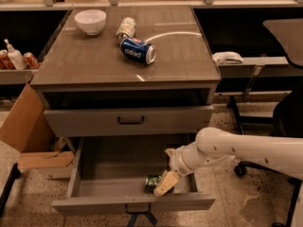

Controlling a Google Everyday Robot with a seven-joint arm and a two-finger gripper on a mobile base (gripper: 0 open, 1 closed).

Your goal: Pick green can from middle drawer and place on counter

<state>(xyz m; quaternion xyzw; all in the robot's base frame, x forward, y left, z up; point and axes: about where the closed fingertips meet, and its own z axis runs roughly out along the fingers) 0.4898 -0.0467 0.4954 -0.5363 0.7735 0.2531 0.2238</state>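
The green can (151,182) lies inside the pulled-out middle drawer (113,174), near its front, just right of centre. My gripper (164,182) reaches down into the drawer from the right on a white arm (236,150). It sits right beside the can, on the can's right side. The counter (94,60) is the grey-brown top above the drawers.
On the counter lie a blue can (137,51), a pale can (126,28) and a white bowl (90,21). A closed drawer (128,120) sits above the open one. A cardboard box (28,131) stands at the left and a chair (284,112) at the right.
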